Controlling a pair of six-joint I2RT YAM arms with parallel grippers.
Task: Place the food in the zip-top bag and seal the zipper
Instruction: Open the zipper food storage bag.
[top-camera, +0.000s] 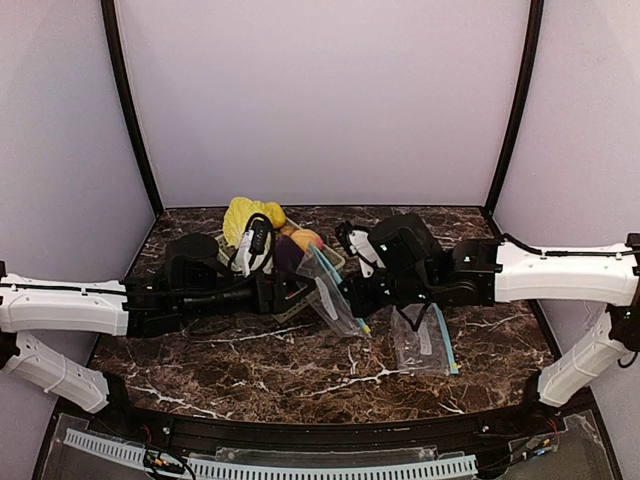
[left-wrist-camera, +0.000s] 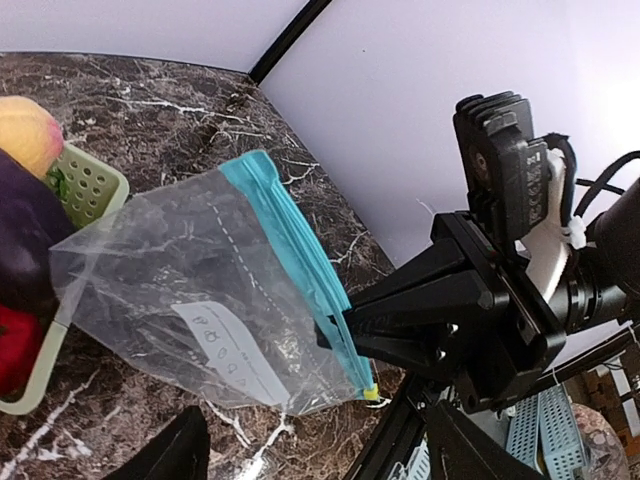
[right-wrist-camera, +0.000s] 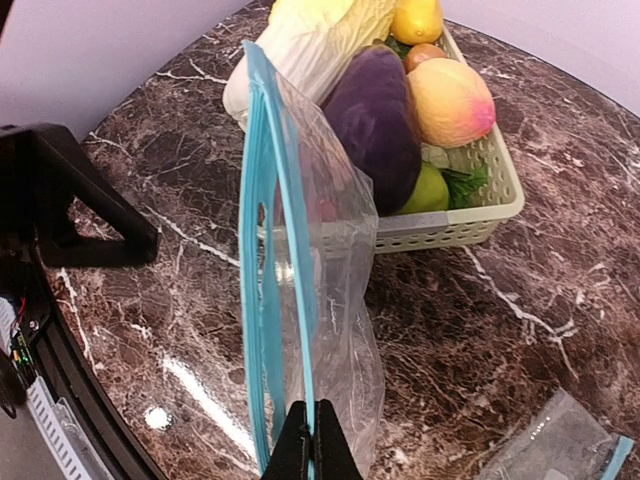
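Observation:
A clear zip-top bag (right-wrist-camera: 330, 260) with a teal zipper (left-wrist-camera: 296, 255) hangs empty above the table. My right gripper (right-wrist-camera: 312, 425) is shut on one zipper edge, and the two edges stand slightly apart. The food lies in a pale green basket (right-wrist-camera: 470, 225): a purple eggplant (right-wrist-camera: 375, 125), an orange-yellow peach (right-wrist-camera: 450, 100) and a small green fruit (right-wrist-camera: 425, 190). In the left wrist view my left gripper (left-wrist-camera: 290, 462) is open just beside the bag, its fingers (left-wrist-camera: 160, 455) wide apart and touching nothing. From above, the bag (top-camera: 335, 295) hangs between both grippers.
A pale cabbage (right-wrist-camera: 310, 40) and a yellow fruit (right-wrist-camera: 415, 18) share the basket, with something red (left-wrist-camera: 15, 350) low inside. A second zip-top bag (top-camera: 425, 340) lies flat on the marble table (top-camera: 300, 370) to the right. White walls close the back and sides.

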